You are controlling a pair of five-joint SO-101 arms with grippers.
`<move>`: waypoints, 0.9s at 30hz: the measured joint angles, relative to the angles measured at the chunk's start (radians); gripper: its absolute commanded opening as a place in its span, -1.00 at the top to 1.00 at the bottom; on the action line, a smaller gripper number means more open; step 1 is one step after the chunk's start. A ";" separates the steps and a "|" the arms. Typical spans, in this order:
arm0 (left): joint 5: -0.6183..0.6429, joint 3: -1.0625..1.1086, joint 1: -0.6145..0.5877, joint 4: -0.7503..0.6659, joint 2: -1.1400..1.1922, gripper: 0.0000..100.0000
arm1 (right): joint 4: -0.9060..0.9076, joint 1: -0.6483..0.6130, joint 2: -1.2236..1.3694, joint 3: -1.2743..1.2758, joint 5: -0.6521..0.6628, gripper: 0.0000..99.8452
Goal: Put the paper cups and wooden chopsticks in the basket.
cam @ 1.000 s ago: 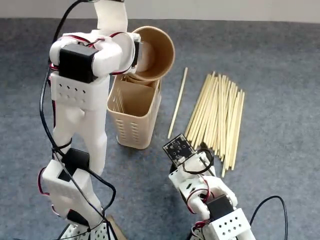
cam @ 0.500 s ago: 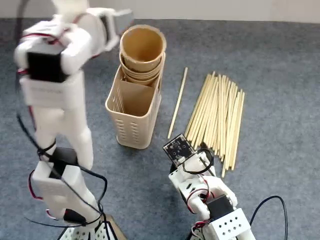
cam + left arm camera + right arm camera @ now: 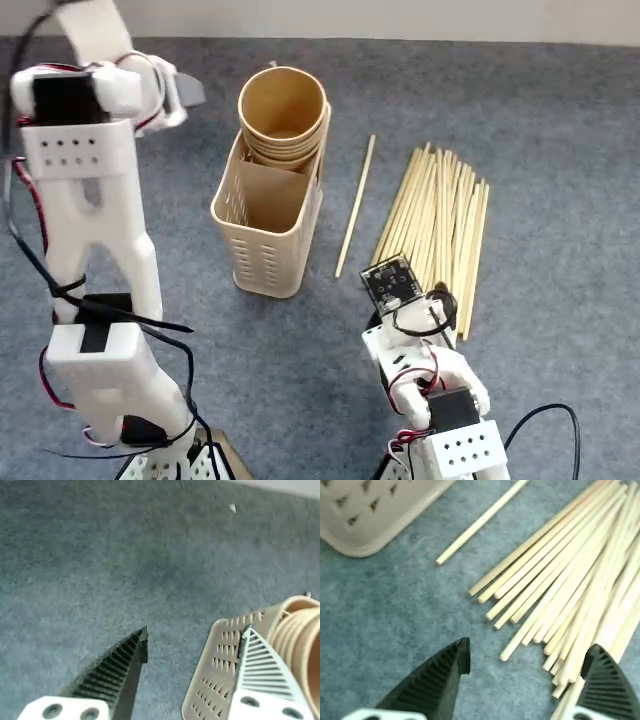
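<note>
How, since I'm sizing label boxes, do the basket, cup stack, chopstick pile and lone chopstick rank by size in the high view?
1. chopstick pile and basket: near alike, so left unranked
2. cup stack
3. lone chopstick

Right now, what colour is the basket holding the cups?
The basket is beige, with perforated walls; clearest in the high view.

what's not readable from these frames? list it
- Number of paper cups: high view, nested rims overlap in the stack.
- Bottom of the basket's free compartment: high view, its own walls shade it.
- Count and far ends of the chopsticks: right wrist view, sticks overlap and the picture edge cuts them off.
</note>
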 measured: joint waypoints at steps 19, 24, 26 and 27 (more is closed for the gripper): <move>-0.052 0.359 0.129 -0.236 -0.009 0.41 | -0.018 0.000 -0.003 0.009 0.000 0.31; -0.060 0.339 0.140 -0.265 -0.002 0.41 | -0.018 0.000 -0.003 0.009 0.000 0.31; -0.063 0.284 0.140 -0.250 0.000 0.41 | -0.018 0.000 -0.003 0.009 0.000 0.31; -0.066 0.244 0.137 -0.244 -0.003 0.41 | -0.018 0.000 -0.003 0.009 0.000 0.31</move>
